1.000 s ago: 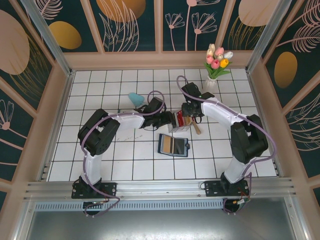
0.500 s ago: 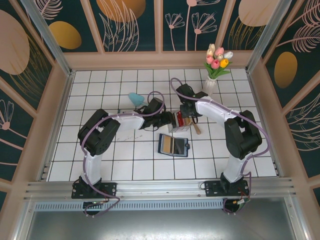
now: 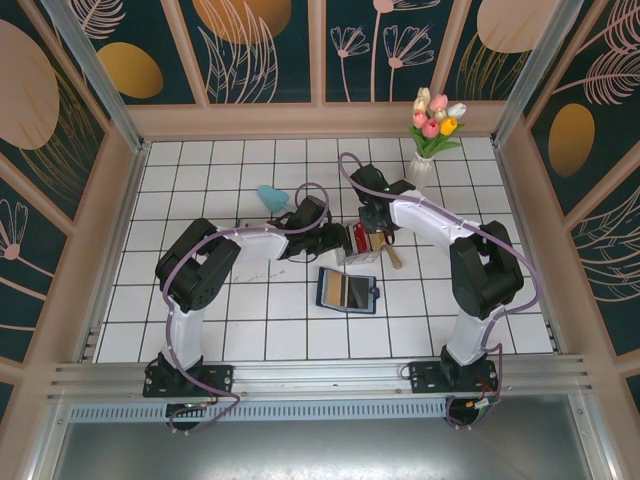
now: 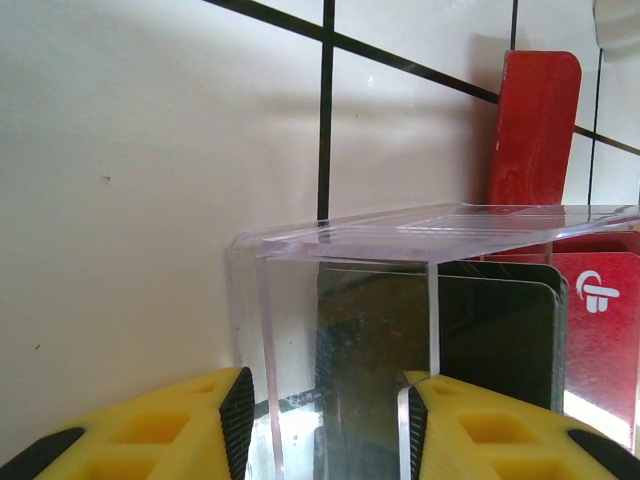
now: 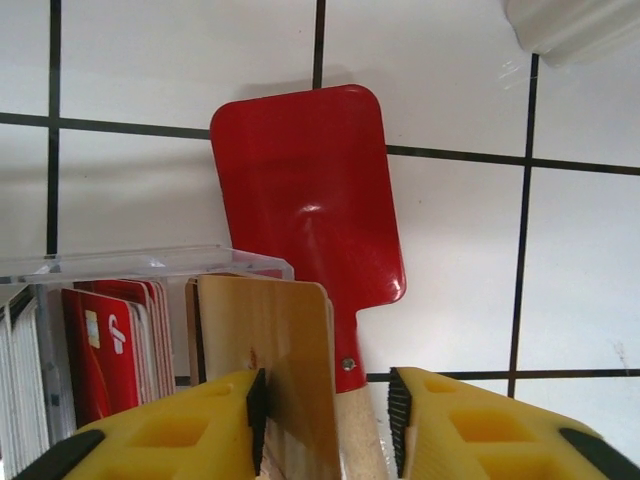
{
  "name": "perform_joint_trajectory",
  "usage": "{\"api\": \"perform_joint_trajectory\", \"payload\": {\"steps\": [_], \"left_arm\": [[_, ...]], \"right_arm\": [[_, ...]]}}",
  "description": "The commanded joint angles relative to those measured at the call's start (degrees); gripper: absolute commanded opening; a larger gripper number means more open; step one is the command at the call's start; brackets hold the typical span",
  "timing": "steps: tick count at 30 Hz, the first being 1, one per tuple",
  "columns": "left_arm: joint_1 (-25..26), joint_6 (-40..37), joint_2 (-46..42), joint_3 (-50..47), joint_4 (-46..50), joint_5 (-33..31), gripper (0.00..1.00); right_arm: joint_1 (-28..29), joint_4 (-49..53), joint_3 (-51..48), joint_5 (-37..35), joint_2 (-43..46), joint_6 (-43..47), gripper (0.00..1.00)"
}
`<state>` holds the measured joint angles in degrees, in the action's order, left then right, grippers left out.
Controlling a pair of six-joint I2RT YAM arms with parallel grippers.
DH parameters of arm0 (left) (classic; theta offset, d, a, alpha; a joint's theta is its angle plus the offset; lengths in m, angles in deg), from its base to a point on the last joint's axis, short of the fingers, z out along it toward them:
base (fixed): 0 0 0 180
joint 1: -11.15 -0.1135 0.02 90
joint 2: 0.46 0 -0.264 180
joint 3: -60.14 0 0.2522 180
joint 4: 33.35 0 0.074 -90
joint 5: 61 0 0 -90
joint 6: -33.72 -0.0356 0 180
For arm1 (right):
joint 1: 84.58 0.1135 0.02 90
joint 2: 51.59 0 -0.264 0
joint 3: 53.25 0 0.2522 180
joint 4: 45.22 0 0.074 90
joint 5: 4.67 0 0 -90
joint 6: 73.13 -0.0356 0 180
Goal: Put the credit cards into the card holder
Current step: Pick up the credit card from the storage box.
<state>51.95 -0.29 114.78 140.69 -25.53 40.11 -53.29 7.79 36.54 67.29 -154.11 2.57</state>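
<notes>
the gold-tan card (image 5: 265, 330) stood on edge in the end slot of the clear rack (image 5: 140, 262), next to the red card (image 5: 100, 345). from the left wrist a black card (image 4: 500, 340) showed in the same rack. the navy card holder (image 3: 346, 291) lay open on the table (image 3: 200, 310), near the rack on its near side and not touching it.

the right pincer (image 5: 327, 392) was half spread and straddled the gold-tan card from above. a gap showed between the card's edge and one finger, and the wooden handle of the red toy shovel (image 5: 305, 190) lay in that gap, so nothing was clamped. the left pincer (image 4: 325, 405) pinched the end of the clear rack, apparently to steady it.

the card looked thin, light and stiff, with glossy faces likely to slip. it would probably bow if squeezed hard across its width. the best hold seemed to be the part standing proud of the rack, taken squarely and then drawn straight up along the slot so it did not jam or drag the light rack. a closing finger could catch the shovel handle. the holder looked soft and might slide on the tiles, so the card's leading edge would need to stay free of the pads.
</notes>
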Motion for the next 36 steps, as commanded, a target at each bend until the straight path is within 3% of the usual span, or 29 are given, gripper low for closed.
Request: {"api": "perform_joint_trajectory", "payload": {"steps": [1, 5, 20, 24, 32, 36], "left_arm": [[-0.4, -0.2, -0.4, -2.0, 4.7, -2.3, 0.44], [-0.4, -0.2, -0.3, -1.9, 4.7, -2.3, 0.44], [-0.4, -0.9, -2.4, -2.5, 5.1, -2.7, 0.44], [-0.4, -1.0, -3.2, -3.0, 4.8, -2.4, 0.45], [-0.4, -2.0, -9.2, -5.6, 2.1, -1.5, 0.52], [-0.4, -2.8, -14.7, -8.9, 2.4, -2.5, 0.59]], "right_arm": [[-0.3, 2.8, 1.4, -1.8, 1.3, 0.5, 0.33], [-0.3, 2.9, 1.6, -2.5, 1.8, 0.5, 0.23], [1.4, 4.3, 2.2, -1.2, 5.9, -1.4, 0.15], [1.9, 4.2, 2.2, 0.3, 7.2, -2.5, 0.09], [3.6, 2.7, -0.2, 5.0, 13.6, -9.1, 0.00], [6.7, 1.4, -3.8, 4.4, 18.1, -14.1, 0.00]]}}
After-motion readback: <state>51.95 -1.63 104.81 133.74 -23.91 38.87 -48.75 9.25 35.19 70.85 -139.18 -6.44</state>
